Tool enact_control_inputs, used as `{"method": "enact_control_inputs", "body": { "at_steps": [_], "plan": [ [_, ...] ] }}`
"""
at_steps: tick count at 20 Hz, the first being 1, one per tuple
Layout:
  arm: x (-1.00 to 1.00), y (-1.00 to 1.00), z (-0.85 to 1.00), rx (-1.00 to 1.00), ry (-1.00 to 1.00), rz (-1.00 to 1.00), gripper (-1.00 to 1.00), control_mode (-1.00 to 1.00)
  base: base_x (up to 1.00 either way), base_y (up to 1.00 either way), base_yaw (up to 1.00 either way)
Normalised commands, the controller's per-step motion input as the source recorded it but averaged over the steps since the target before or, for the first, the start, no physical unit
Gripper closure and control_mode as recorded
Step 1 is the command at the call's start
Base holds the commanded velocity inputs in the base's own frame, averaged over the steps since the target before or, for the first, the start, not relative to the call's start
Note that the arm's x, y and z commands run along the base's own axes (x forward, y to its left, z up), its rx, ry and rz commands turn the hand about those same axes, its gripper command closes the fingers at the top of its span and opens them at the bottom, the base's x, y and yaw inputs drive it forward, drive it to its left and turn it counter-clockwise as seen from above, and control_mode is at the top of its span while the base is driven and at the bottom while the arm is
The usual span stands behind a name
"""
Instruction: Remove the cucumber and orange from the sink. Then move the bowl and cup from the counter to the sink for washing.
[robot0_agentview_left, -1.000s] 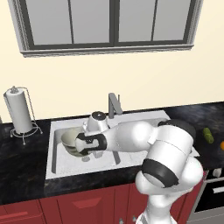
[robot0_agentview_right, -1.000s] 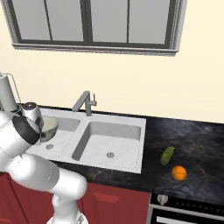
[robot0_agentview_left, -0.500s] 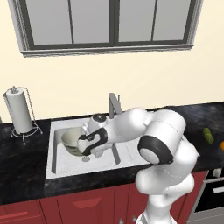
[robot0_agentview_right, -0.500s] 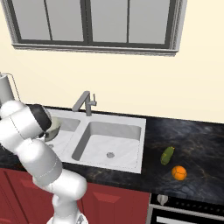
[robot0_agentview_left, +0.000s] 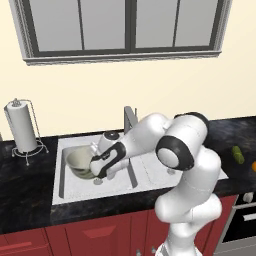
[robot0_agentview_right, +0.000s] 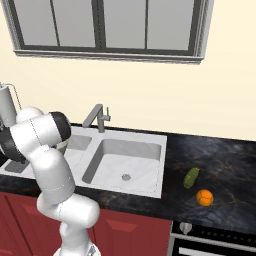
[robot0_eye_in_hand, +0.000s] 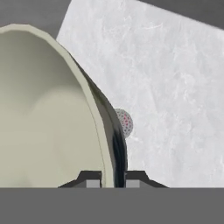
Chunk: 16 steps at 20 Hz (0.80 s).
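Note:
The pale greenish-beige bowl (robot0_agentview_left: 79, 163) hangs tilted in the left basin of the light-grey sink (robot0_agentview_left: 150, 172), just above its floor. My gripper (robot0_agentview_left: 96, 168) is shut on the bowl's right rim. In the hand view the bowl (robot0_eye_in_hand: 43, 113) fills the left, its rim pinched in the gripper (robot0_eye_in_hand: 113, 179), with the round drain (robot0_eye_in_hand: 124, 123) beyond it. The dark-green cucumber (robot0_agentview_right: 191, 177) and the orange (robot0_agentview_right: 204, 197) lie on the black counter (robot0_agentview_right: 220, 160) right of the sink (robot0_agentview_right: 127, 160). The cup is out of view.
A grey faucet (robot0_agentview_left: 129, 118) stands behind the divider between the basins. A paper towel holder (robot0_agentview_left: 22, 132) sits on the counter left of the sink. A window runs along the wall above. An oven front (robot0_agentview_right: 215, 242) lies below the counter at far right.
The arm's elbow has swung up while the hand stayed over the left basin. The bowl has sunk slightly in the basin, still gripped.

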Motion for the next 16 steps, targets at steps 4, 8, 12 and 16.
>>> {"method": "enact_control_inputs", "body": {
  "at_steps": [4, 8, 12, 16],
  "plan": [
    [0.12, 0.19, -0.09, 0.00, 0.00, 0.04, 1.00, -1.00, 0.00, 0.00, 0.00],
    [0.26, 0.14, -0.15, 0.00, 0.00, 0.00, 1.00, -1.00, 0.00, 0.00, 0.00],
    [0.24, 0.17, -0.22, 0.00, -0.06, 0.00, 1.00, -1.00, 0.00, 0.00, 0.00],
    [0.20, 0.22, -0.20, 0.00, -0.06, 0.00, 1.00, -1.00, 0.00, 0.00, 0.00]
  ]
}}
